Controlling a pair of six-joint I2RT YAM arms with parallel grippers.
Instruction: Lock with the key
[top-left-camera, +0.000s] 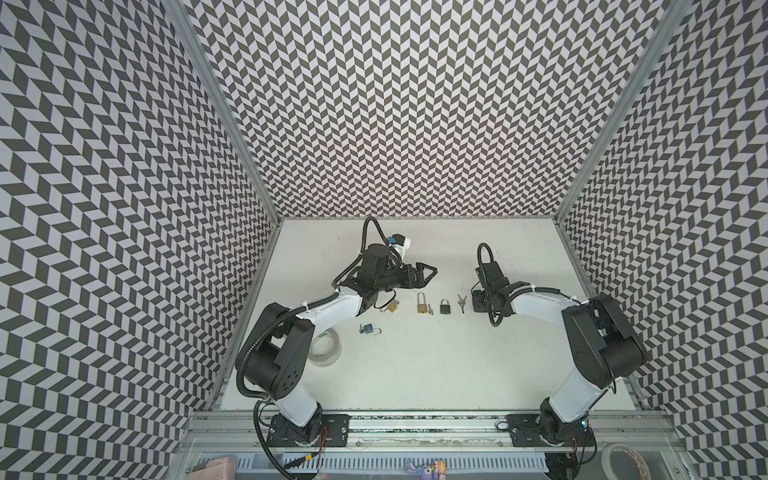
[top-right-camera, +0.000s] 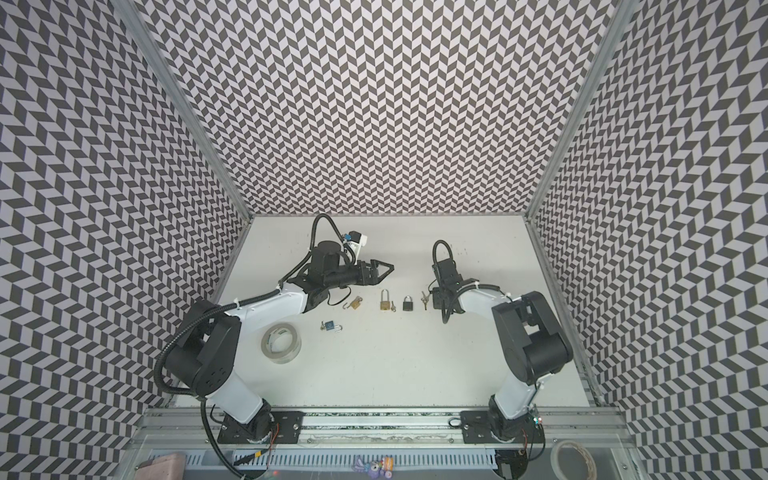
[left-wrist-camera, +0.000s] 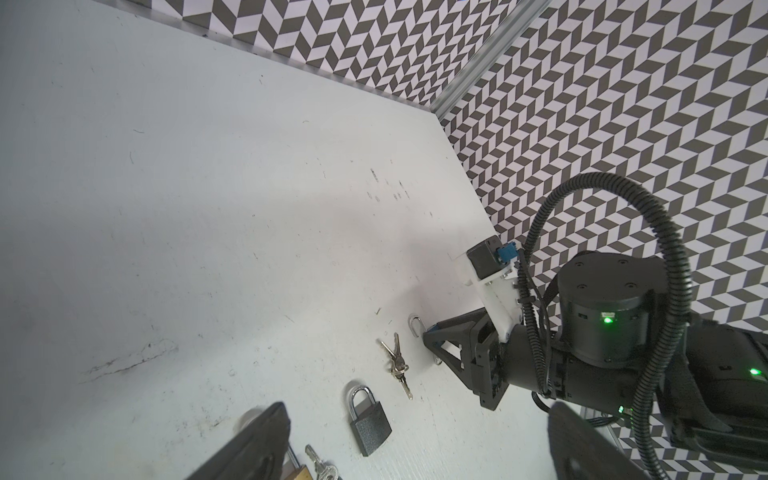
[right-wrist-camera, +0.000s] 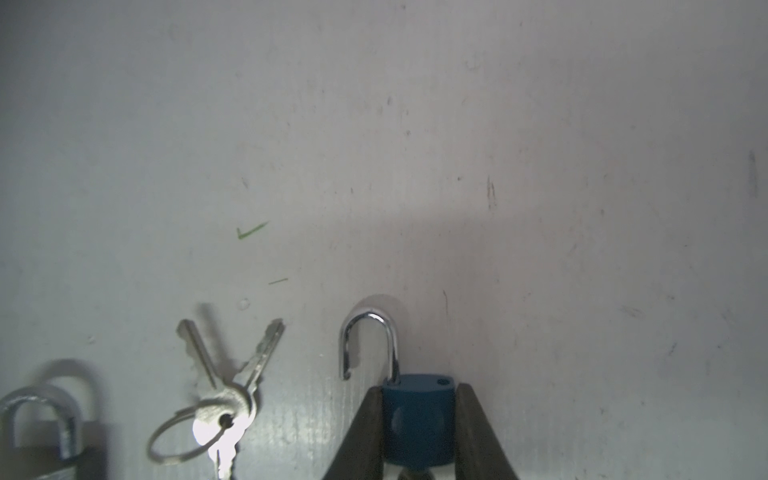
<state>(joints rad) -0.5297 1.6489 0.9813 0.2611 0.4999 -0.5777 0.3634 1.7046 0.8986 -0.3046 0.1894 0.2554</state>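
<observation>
Right pincer (right-wrist-camera: 420, 390) clamped on flanks of small blue padlock (right-wrist-camera: 417, 419), right half of bench (right-wrist-camera: 540, 124), beside silver key bunch (right-wrist-camera: 224, 411). Open chrome shackle (right-wrist-camera: 370, 328) pointed straight ahead, toward far edge. Left pincer (top-left-camera: 430, 276) gaped wide, empty, farther off.

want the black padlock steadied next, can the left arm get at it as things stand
probably yes: the open left claw hovers close to the black padlock, with nothing between them
</observation>
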